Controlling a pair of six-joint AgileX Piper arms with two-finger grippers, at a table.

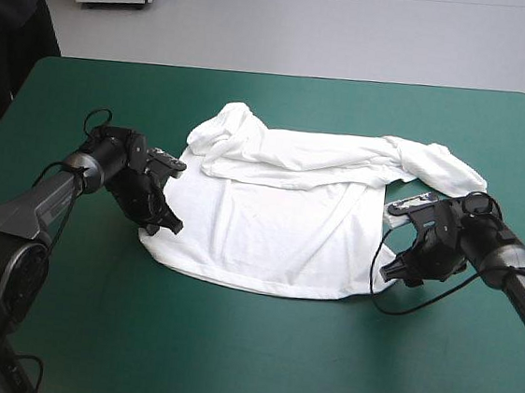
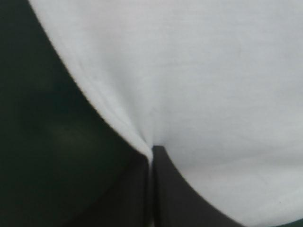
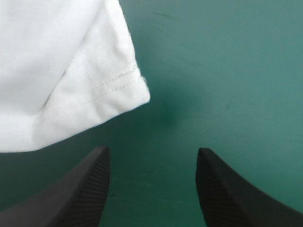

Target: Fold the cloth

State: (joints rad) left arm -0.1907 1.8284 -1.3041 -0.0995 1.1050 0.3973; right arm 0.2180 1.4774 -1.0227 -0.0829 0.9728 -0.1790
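T-shirt of white fabric, short-sleeved (image 1: pixel 278 226), lies spread over the middle of the teal-green tabletop (image 1: pixel 254 365). Its hem is toward the near edge. Its upper part, with the sleeves, is bunched and turned over in a rumpled band toward the far edge.

The left jaws sit at the shirt's left side, low down near the hem. In the left wrist view the two black fingers (image 2: pixel 177 198) meet in a narrow arch with the white edge drawn into a small pucker between them: they are closed onto the T-shirt's fabric. White cloth spreads ahead of them, with the tabletop to one side.

The right jaws are at the shirt's right side, just beside the hem corner. In the right wrist view their fingers (image 3: pixel 78 196) stand wide apart with only bare tabletop between them. The double-stitched corner (image 3: pixel 118 90) lies flat ahead of them and off toward one finger, not touching either.
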